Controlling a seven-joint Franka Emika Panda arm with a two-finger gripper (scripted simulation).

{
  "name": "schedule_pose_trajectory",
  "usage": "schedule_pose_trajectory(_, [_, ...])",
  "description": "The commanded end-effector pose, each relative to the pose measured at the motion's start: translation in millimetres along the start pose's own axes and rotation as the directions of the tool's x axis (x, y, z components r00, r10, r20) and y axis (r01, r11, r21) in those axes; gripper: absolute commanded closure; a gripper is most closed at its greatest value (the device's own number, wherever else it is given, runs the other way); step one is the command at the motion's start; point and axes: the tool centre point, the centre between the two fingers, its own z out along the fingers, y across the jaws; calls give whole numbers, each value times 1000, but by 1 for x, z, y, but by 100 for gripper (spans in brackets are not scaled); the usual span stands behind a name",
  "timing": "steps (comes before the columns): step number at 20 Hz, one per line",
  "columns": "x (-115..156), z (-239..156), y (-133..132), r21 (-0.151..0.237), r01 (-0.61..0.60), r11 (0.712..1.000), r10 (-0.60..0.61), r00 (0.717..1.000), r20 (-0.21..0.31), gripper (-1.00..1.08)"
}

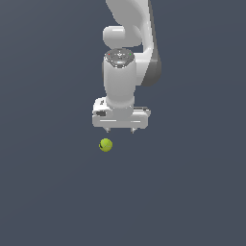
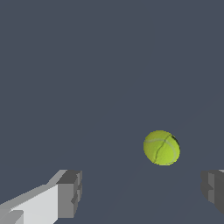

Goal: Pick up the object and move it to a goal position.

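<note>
White and broad, the gripper (image 1: 120,129) points straight down from the arm (image 1: 126,53), and its two short fingers stand wide apart with nothing between them. In the exterior view only the small dark fingertips (image 1: 108,129) show beneath the flat palm bar, one near each end of it. The wrist view shows the same spread: one grey finger pad (image 2: 70,194) at one side of the picture and the other at the far edge, with bare dark floor (image 2: 87,78) in the gap.

Below the gripper lies the ball (image 1: 105,144), small, yellow-green, with a dark curved seam mark across it. It rests on the flat slate-grey floor, apart from the fingers and touching neither. In the exterior view it sits just under the fingertip on the exterior view's left, off the middle of the hand. In the wrist view the ball (image 2: 161,147) appears beyond the fingertips, nearer to one finger than to the other, not squarely in the middle of the gap
</note>
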Motion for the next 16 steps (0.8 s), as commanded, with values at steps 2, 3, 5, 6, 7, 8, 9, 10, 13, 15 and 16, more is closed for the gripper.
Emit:
schedule_pose_trajectory(2, [0,0,0,0,1,1000,-1,1000,0,-92])
schedule_pose_trajectory(3, [0,-1,-1,1,4,1000,-4,1000,-2,-92])
schedule_pose_trajectory(5, [0,-3,-5,4,15,1000,-15,1000,-7,-92])
schedule_pose_trajectory(6, [0,-4,-9,5,24,1000,-24,1000,-11,-92])
schedule_pose_trajectory(7, [1,-7,-12,7,35,999,-35,999,-15,-92])
schedule_pose_trajectory(8, [1,-9,-16,8,45,999,-45,999,-19,-92])
schedule_pose_trajectory(9, [1,-11,-18,9,53,999,-52,998,-22,-92])
schedule_pose_trajectory(10, [1,-12,-20,9,58,998,-58,998,-24,-92])
schedule_pose_trajectory(13, [1,-13,-21,9,61,998,-61,998,-24,-92])
schedule_pose_trajectory(15, [1,-10,-18,9,51,999,-51,998,-22,-92])
schedule_pose_trajectory(16, [1,-7,-15,10,43,999,-43,999,-20,-92])
